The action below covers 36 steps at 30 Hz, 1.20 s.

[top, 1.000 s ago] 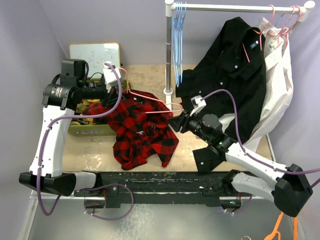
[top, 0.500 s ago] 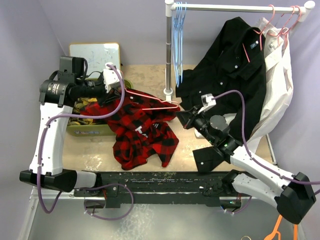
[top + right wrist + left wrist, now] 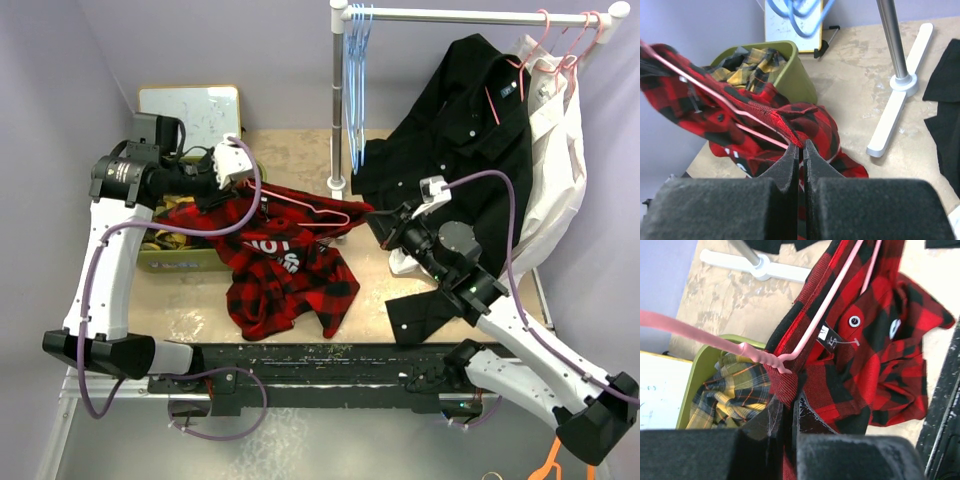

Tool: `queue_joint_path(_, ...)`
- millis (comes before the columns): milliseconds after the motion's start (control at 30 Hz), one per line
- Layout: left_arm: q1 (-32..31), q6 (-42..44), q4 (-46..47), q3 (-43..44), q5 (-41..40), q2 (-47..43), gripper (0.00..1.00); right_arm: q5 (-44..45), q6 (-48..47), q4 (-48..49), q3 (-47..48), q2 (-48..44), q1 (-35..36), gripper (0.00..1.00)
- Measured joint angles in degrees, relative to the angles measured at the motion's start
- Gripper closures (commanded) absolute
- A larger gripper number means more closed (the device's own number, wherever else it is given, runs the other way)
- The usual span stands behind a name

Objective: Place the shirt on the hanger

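Note:
The red-and-black check shirt (image 3: 285,275) hangs stretched between my two grippers, its lower part heaped on the table, white lettering showing. The pink wire hanger (image 3: 312,205) lies inside its upper part, hook toward the left. My left gripper (image 3: 248,192) is shut on the shirt's collar cloth (image 3: 790,390) just below the hanger's twisted neck (image 3: 774,362). My right gripper (image 3: 381,222) is shut on a shirt edge (image 3: 799,142). The hanger's wires (image 3: 715,95) run over the cloth in the right wrist view.
A green bin (image 3: 180,258) of yellow-green plaid cloth (image 3: 735,390) sits at the left with a whiteboard (image 3: 190,110) behind it. The rack pole (image 3: 338,100) stands on its white base (image 3: 900,105). Blue hangers (image 3: 356,60), a black shirt (image 3: 470,150) and a white shirt (image 3: 560,150) hang on the rail.
My right gripper has pulled the shirt edge up and to the right, spreading the shirt over the hanger. My left gripper has shifted only a little. The white lettering has come into sight.

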Motion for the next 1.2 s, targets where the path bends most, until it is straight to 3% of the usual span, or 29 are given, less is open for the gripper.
queue_joint_path(300,-3.96,-7.26,10.56,-4.0,-9.16,0.98,1.0,-4.15,1.46,-12.83,11.06,2.51,-0.2,1.0)
queue_joint_path(433,-6.36,-11.82,14.19,-4.02,-11.89,1.57,1.0,-2.29,3.26,-16.57,16.81,8.44,5.95,1.0)
queue_joint_path(567,-7.89,-16.17,15.43,-3.72,-11.78,1.68,1.0,-2.54,3.56,-15.5,22.6,15.23,12.39,1.0)
queue_joint_path(800,-8.11,-20.72,16.06,-1.64,-10.6,0.13,1.0,-3.17,3.3,-12.94,36.54,26.8,14.67,1.0)
queue_joint_path(1000,-8.09,-23.15,15.87,4.17,-10.84,-1.86,1.0,-4.11,2.86,-12.33,49.9,36.24,18.49,1.0)
queue_joint_path(1200,-7.98,-24.26,13.66,17.05,-14.99,-1.05,1.0,-4.0,2.36,-13.73,62.05,42.29,20.28,1.0)
